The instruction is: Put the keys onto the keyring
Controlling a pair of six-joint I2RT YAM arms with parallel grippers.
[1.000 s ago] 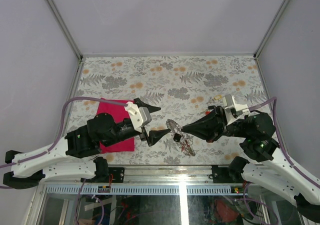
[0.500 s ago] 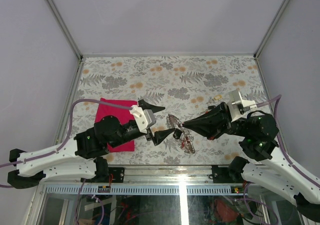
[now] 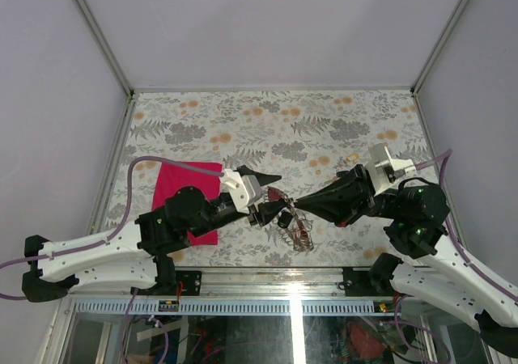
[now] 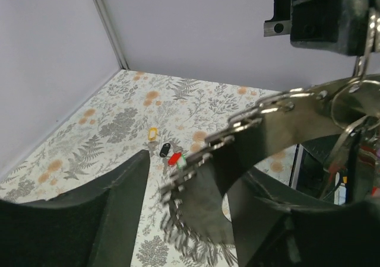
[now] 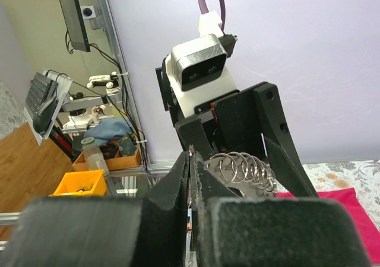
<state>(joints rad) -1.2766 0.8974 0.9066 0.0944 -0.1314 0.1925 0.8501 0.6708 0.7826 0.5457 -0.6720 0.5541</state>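
A: Left wrist view: seeing the keyring (image 4: pixel 267 110) between the left jaws, which stand parted, and close against one finger (image 4: pixel 309 231). Gripped?

B: Cannot tell. From the right wrist: right jaws shut tight on a thin loop of it, with the coil just past their tips.

A: And beyond the left jaws?

B: Loose keys (image 4: pixel 164 149) down on the table (image 4: pixel 107 130), well ahead: yellow, black, red.

A: From above?

B: Strung between both sets of jaws, tip to tip. Magenta cloth (image 3: pixel 182 194) behind the left jaws.
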